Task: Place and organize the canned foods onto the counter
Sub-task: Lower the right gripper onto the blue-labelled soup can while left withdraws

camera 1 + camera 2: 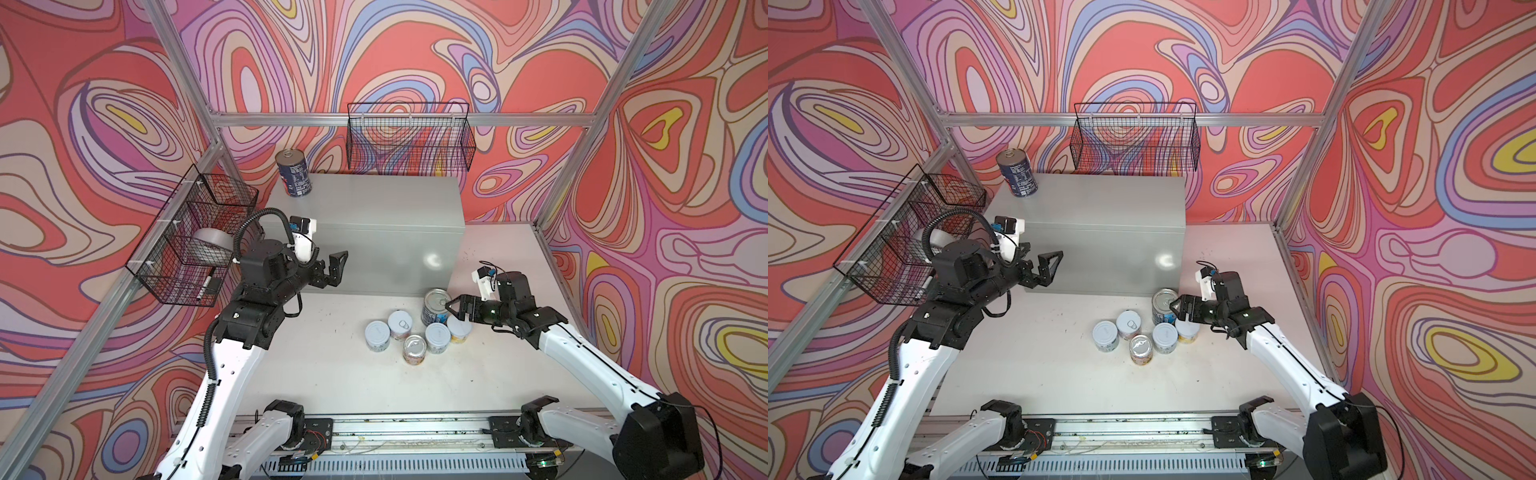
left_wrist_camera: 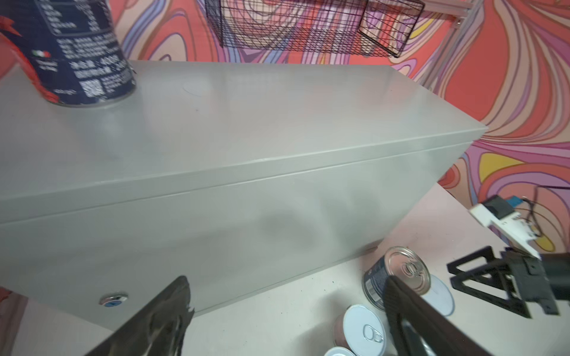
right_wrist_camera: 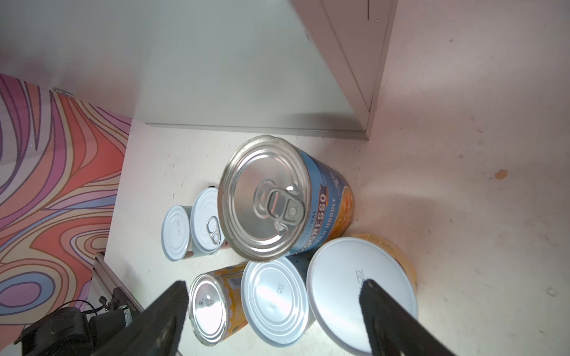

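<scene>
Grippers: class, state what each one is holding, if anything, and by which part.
Nothing is held. The left gripper hangs open before the counter; the right gripper hangs open over the cans on the table, gripping none.

On the blue label of the tall can (image 3: 287, 200) right of centre, "OGRESSO" and "NOODLE" are read; small print elsewhere is not made out.

1. Tall can (image 3: 262, 200): bright bare-metal lid, ribbed and mirror-glossy; printed label slick.
2. Short can (image 3: 274, 300): paler, satin metal top.
3. Grey cabinet (image 2: 277, 123): smooth painted metal, soft sheen.
4. Worktop (image 3: 462, 154): white, matt, scuffed and speckled.
5. Basket (image 1: 409, 137): thin black wire.
6. Right arm (image 1: 582, 355): glossy white plastic shell.
</scene>
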Tool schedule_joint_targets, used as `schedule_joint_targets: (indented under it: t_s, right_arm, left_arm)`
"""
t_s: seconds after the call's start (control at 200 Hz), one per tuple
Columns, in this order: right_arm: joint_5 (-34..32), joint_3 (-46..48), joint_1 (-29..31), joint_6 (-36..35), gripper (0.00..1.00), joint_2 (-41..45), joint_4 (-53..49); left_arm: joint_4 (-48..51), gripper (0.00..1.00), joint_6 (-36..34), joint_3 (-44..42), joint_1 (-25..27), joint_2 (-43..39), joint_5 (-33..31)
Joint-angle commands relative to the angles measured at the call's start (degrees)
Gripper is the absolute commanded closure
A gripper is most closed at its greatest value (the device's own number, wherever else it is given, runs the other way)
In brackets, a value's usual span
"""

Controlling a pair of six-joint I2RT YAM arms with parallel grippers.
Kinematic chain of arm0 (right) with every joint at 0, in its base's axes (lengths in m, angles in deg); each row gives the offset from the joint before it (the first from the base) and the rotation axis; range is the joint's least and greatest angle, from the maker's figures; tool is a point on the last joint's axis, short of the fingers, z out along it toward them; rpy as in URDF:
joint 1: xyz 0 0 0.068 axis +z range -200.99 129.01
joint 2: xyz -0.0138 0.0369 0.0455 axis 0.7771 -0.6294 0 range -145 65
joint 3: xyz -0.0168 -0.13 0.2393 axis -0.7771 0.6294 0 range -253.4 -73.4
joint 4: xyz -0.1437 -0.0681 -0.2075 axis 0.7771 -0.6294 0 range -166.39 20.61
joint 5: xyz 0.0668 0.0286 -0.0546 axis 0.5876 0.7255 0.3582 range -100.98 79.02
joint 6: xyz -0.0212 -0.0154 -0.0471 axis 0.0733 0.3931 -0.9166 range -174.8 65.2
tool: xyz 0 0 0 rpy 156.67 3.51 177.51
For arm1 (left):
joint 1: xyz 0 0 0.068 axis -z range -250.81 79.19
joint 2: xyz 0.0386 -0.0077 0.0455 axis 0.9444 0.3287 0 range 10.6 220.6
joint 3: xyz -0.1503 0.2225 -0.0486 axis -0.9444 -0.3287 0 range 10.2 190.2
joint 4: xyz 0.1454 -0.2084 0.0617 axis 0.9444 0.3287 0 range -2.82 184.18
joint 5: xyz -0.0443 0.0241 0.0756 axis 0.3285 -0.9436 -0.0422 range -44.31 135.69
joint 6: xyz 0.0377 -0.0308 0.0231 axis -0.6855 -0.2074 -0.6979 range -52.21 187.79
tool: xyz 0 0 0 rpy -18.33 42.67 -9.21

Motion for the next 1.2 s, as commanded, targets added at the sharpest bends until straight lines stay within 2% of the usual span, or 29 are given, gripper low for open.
schedule_joint_targets:
  t_s: [0.0,0.14,0.3,0.351,0.381,0.511,0.566,0.671,0.736,0.871,1.197]
  right_arm:
    - [-2.61,-3.23,3.33,0.19,0.1,-3.83,1.7]
    - [-4.23,-5.68,5.86,0.05,0.1,-6.77,1.49]
    - [-9.19,-8.22,8.02,-1.42,0.1,-7.93,-1.68]
    - [-11.28,-8.76,8.9,-1.7,0.09,-8.48,-2.73]
    - [-12.87,-8.98,9.62,-1.7,0.03,-8.8,-3.27]
    - [-18.86,-9.83,12.69,-1.13,0.02,-10.67,-4.19]
    - [-21.23,-10.65,13.73,-0.71,0.02,-11.96,-4.89]
    - [-26.79,-13.85,16.1,-0.24,0.02,-15.08,-8.25]
    - [-29.69,-15.54,17.39,-0.32,0.01,-16.53,-9.63]
    - [-30.73,-17.21,18.42,-0.71,0.02,-18.45,-8.71]
    - [-32.47,-19.55,18.52,2.19,0.05,-21.97,-6.48]
  left_arm:
    - [2.54,0.0,0.39,-4.21,0.84,-2.34,6.74]
    - [2.6,0.0,1.82,-9.08,1.13,-5.77,2.19]
    - [-1.22,0.0,4.09,-17.67,1.21,-11.97,2.32]
    - [-2.4,0.0,4.98,-19.69,1.22,-13.67,1.96]
    - [-2.32,0.0,5.38,-19.89,1.22,-14.3,1.91]
    - [-1.03,0.0,-0.02,-19.04,1.21,-15.01,4.88]
    - [-0.19,0.0,0.51,-19.28,1.58,-15.12,3.39]
    - [-3.01,0.0,1.13,-22.18,2.35,-16.4,9.55]
    - [-3.41,0.0,1.0,-22.44,3.65,-16.68,9.99]
    - [-2.57,0.0,0.72,-21.82,4.63,-15.32,7.47]
    - [-3.48,0.0,1.49,-21.83,4.73,-14.26,9.34]
